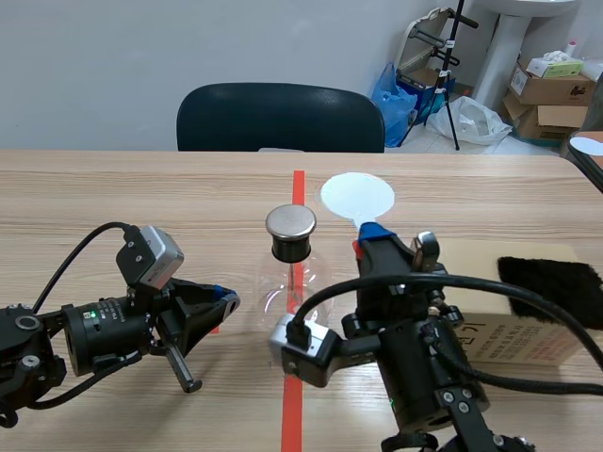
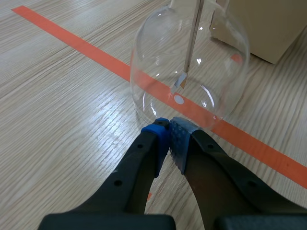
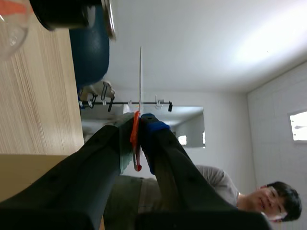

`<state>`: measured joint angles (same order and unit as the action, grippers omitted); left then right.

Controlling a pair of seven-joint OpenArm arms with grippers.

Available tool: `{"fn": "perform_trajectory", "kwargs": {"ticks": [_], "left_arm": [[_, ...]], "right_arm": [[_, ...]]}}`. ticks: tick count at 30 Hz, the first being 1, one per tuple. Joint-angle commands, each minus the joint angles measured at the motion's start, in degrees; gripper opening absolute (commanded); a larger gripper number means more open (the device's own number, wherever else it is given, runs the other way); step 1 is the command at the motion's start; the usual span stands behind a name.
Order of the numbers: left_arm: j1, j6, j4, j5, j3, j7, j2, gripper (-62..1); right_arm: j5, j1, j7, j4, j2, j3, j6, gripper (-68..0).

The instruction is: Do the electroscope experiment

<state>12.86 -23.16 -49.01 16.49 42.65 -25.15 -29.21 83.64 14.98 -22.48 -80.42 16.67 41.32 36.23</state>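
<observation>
**Scene view.** One electroscope (image 1: 291,254) stands mid-tabletop (image 1: 141,188) on the orange-red tape line (image 1: 292,414). It is a clear flask with a black stopper and a metal cap. One white disc paddle (image 1: 357,196) hangs at the cap's two o'clock, close beside it. The right gripper (image 1: 373,243) pinches the paddle's red handle. The left gripper (image 1: 224,302) lies low at the flask's eight o'clock, near the glass, with its fingers pressed together. One cardboard box (image 1: 509,330) sits at the flask's four o'clock, with one black fur cloth (image 1: 551,282) on top of it. One chair (image 1: 280,118) stands at twelve o'clock, past the far edge. The right arm's bulk covers the near tabletop at five o'clock. Bare wood runs from nine to eleven o'clock.

**Left wrist view.** The left gripper (image 2: 169,130) has its two blue pads closed on nothing. The electroscope (image 2: 192,57) is at its twelve o'clock, just ahead, and I cannot tell whether they touch. One rod hangs inside the glass, with a small foil leaf (image 2: 180,82) at its end. The tape line (image 2: 72,40) passes under the flask. The cardboard box (image 2: 261,28) is at one o'clock, behind the glass.

**Right wrist view.** The right gripper (image 3: 136,125) clamps the paddle's handle. The white disc paddle (image 3: 140,72) is seen edge-on, straight ahead at twelve o'clock. The electroscope (image 3: 72,12) sits at eleven o'clock, its cap apart from the disc. The chair (image 3: 91,52) lies between them, farther off. One person (image 3: 211,179) is at the gripper's four o'clock.
</observation>
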Motion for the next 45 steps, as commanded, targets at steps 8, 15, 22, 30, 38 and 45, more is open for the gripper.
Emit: {"fn": "perform_trajectory", "kwargs": {"ticks": [8, 15, 22, 30, 38, 45], "left_arm": [[0.3, -0.2, -1.5, 0.4, -0.6, -0.8, 0.0, -57.8], [0.3, -0.2, -1.5, 0.4, -0.6, -0.8, 0.0, -57.8], [0.3, -0.2, -1.5, 0.4, -0.6, -0.8, 0.0, -57.8], [0.3, -0.2, -1.5, 0.4, -0.6, -0.8, 0.0, -57.8], [0.3, -0.2, -1.5, 0.4, -0.6, -0.8, 0.0, -57.8], [0.3, -0.2, -1.5, 0.4, -0.6, -0.8, 0.0, -57.8]], "right_arm": [[0.1, -0.7, -9.4, -1.5, 0.0, -0.5, 0.7, -66.5], [0.1, -0.7, -13.7, -1.5, 0.0, -0.5, 0.7, -66.5], [0.1, -0.7, -14.5, -1.5, 0.0, -0.5, 0.6, -66.5], [0.1, -0.7, -14.5, -1.5, 0.0, -0.5, 0.6, -66.5], [0.1, -0.7, -14.4, -1.5, 0.0, -0.5, 0.6, -66.5], [0.1, -0.7, -14.4, -1.5, 0.0, -0.5, 0.6, -66.5]]}}
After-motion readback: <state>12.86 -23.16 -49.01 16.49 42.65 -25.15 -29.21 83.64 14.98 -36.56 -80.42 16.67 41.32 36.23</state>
